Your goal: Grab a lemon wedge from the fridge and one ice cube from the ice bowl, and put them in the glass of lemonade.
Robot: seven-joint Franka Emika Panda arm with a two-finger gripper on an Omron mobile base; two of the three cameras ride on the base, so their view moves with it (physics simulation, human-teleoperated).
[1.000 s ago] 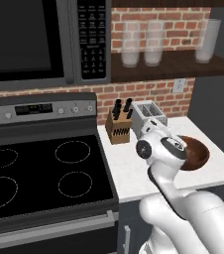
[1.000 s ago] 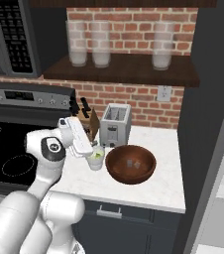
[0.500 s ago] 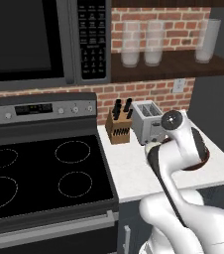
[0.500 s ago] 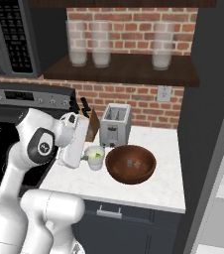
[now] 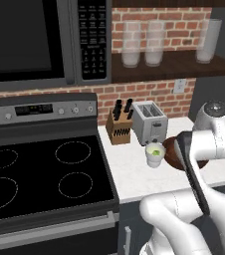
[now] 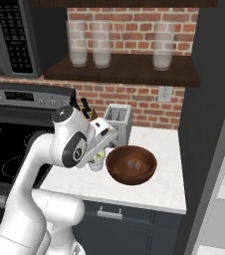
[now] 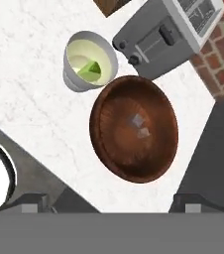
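White table [image 7: 29,99] holds the ice bowl [image 7: 134,129] near its front edge, ahead of the open, empty hand [image 7: 111,203]. Two ice cubes [image 7: 140,125] sit inside. The glass of lemonade [image 7: 90,61] touches the bowl's side.

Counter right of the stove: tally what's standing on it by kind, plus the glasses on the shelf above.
Knife block: 1
Toaster: 1
Glass of lemonade: 1
Ice bowl: 1
Tall clear glasses: 3
Total: 7
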